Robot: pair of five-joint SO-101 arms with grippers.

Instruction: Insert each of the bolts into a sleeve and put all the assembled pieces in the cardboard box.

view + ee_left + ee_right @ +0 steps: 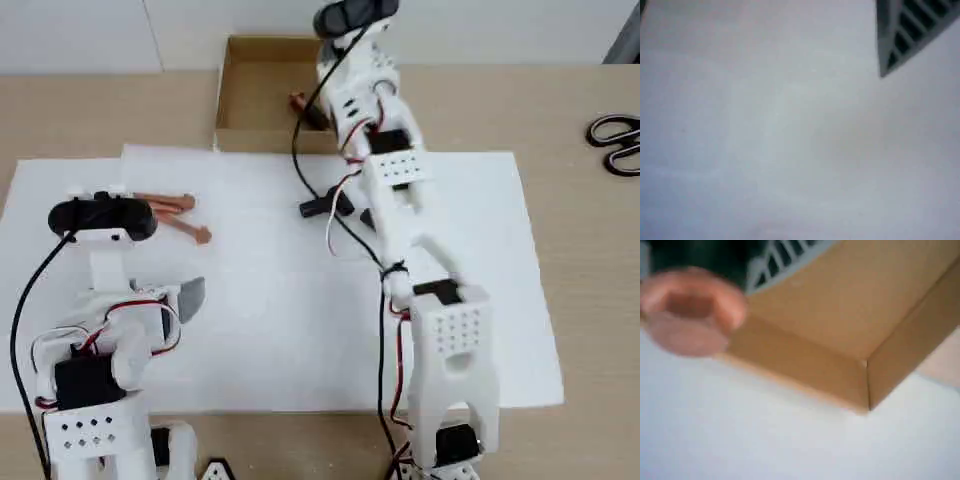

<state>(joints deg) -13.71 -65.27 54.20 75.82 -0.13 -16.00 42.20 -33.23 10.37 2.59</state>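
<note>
**Fingers [782, 260] of right gripper [308, 110] clamped on copper piece [690, 310] at cardboard box [805, 365]**

Grip looks closed on the piece, w/ box wall just below the fingertips. As for left gripper [188, 297], can't tell its state; loose bolts [170, 204] lie just ahead of it on white sheet [270, 330]. Pieces prob. light, rigid, smooth, apt to roll. Best hold: mid-shaft, across the length.

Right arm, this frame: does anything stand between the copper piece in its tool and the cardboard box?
Nothing visible does. The right tool holds the copper piece over the open top of the cardboard box, and a copper bolt in a black sleeve already lies in the box.
</note>
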